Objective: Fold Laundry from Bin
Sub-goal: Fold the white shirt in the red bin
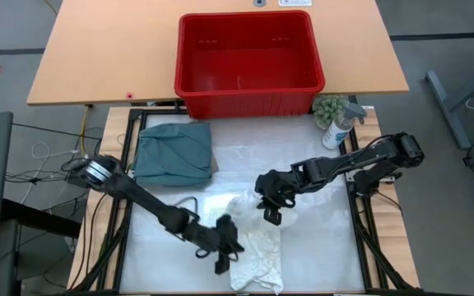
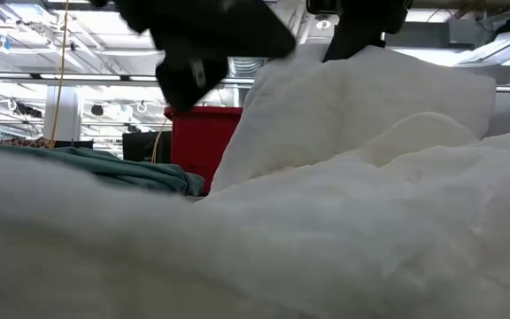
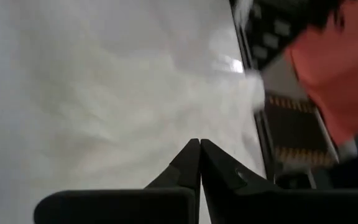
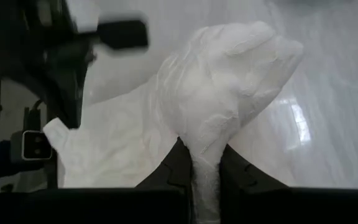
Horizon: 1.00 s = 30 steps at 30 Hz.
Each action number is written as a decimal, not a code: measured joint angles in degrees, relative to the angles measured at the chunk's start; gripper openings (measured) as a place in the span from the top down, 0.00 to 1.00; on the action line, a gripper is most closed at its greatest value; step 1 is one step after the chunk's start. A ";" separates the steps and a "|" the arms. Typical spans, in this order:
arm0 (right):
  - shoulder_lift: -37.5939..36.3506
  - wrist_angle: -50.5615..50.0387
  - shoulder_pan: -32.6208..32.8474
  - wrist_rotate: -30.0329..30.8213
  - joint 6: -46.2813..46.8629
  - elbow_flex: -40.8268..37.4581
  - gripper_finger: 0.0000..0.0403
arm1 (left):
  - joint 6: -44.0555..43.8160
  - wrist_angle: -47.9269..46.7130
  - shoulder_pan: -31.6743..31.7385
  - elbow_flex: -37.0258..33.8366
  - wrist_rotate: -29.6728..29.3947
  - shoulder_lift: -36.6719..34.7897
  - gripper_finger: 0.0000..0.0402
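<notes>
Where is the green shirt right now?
In the high view, the folded green shirt lies on the table's left side, just in front of the red bin.

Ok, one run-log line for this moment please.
phase: folding white garment | right gripper: shut on garment, lifting a bunch | left gripper: shut, empty, beside garment | teal garment: folded | bin: empty

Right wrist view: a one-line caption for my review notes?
Right gripper shut on a bunched fold of the white garment, lifted above the white table cover.

Two black jointed arms, cabled
</notes>
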 joint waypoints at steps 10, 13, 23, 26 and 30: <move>0.00 0.24 0.18 2.46 3.48 0.00 0.85 | -1.70 -1.59 -1.74 4.78 4.12 10.14 1.00; 0.00 0.30 0.24 3.14 4.77 0.00 0.85 | -1.69 -0.94 -1.34 4.78 3.81 12.09 1.00; 0.00 0.04 -0.53 3.65 3.30 0.00 0.85 | 1.75 -0.64 3.86 4.91 7.20 14.05 1.00; 0.00 -0.72 -1.98 3.76 1.62 0.00 0.85 | 2.96 -0.83 6.21 4.85 7.95 14.07 1.00; 0.00 -3.17 -4.39 4.33 -1.01 0.00 0.85 | 6.06 -0.80 10.06 4.13 9.46 14.07 1.00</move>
